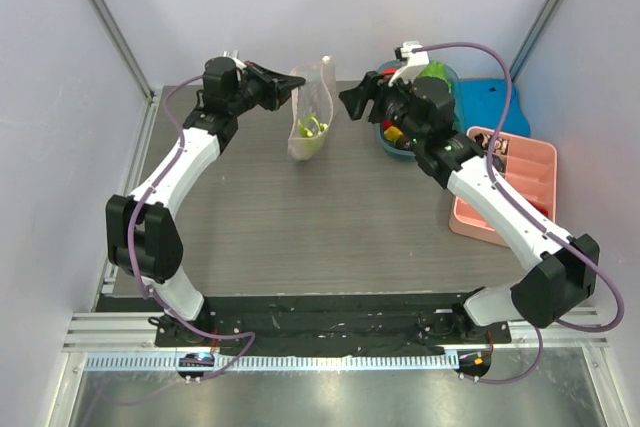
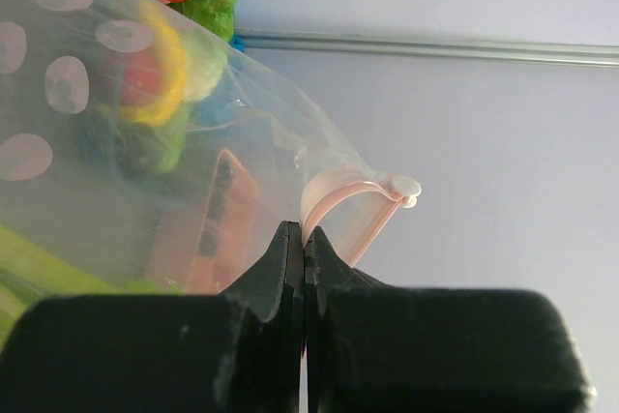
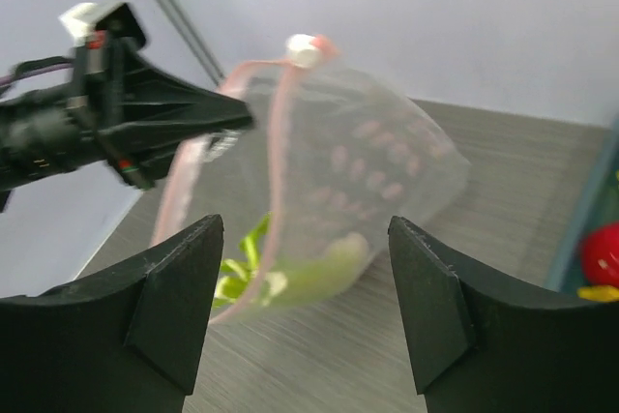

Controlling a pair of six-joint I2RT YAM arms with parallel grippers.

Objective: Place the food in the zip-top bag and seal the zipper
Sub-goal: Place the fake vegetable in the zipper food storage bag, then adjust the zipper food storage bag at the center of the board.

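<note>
The clear dotted zip-top bag (image 1: 312,107) stands upright at the back middle of the table with its mouth open. My left gripper (image 1: 296,88) is shut on the pink zipper (image 2: 348,202) at the mouth edge (image 2: 305,235). The green-white celery stalk (image 3: 324,273) lies inside the bag (image 3: 372,176). My right gripper (image 1: 349,102) is open and empty just right of the bag, with the mouth between its jaws in the right wrist view (image 3: 302,239). The lettuce (image 1: 434,74) and red fruit (image 3: 604,252) sit in a teal bowl (image 1: 384,137).
A yellow banana shows through the bag in the left wrist view (image 2: 170,70). A pink compartment tray (image 1: 512,187) stands at the right edge. A blue board (image 1: 492,107) lies behind it. Walls close in the back and both sides.
</note>
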